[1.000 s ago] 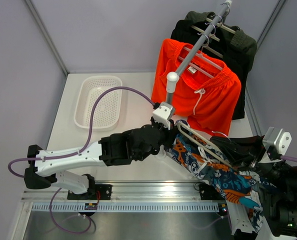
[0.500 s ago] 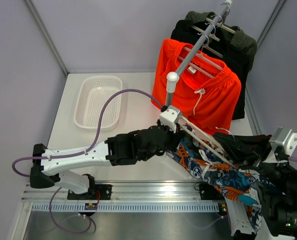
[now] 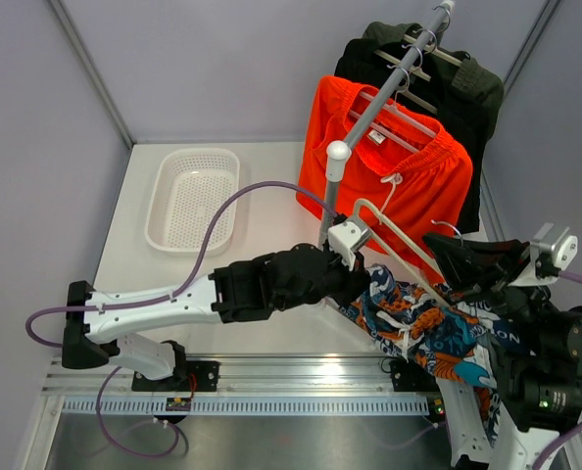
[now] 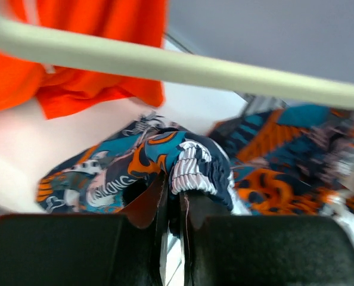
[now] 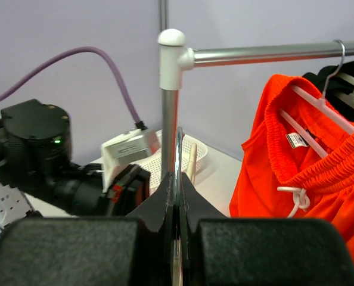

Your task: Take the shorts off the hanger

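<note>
The patterned blue, orange and white shorts (image 3: 423, 328) hang bunched below a white hanger (image 3: 394, 230), whose left end is bare. My left gripper (image 3: 363, 278) is shut on their waistband (image 4: 192, 170), just under the hanger bar (image 4: 165, 65). My right gripper (image 3: 444, 251) is shut on the hanger's metal hook (image 5: 177, 152) and holds it in the air. The plain orange shorts (image 3: 409, 181) with a white drawstring hang on another hanger on the rail (image 3: 384, 93). They also show in the right wrist view (image 5: 302, 179).
Black and dark olive garments (image 3: 467, 83) hang at the far end of the rail. The rail's post with a white knob (image 3: 337, 157) stands just behind my left gripper. A white basket (image 3: 193, 196) sits at the back left of the table.
The hanger has moved toward the back with my right gripper. My left gripper has moved right with the patterned shorts, which have slid off the hanger's left end.
</note>
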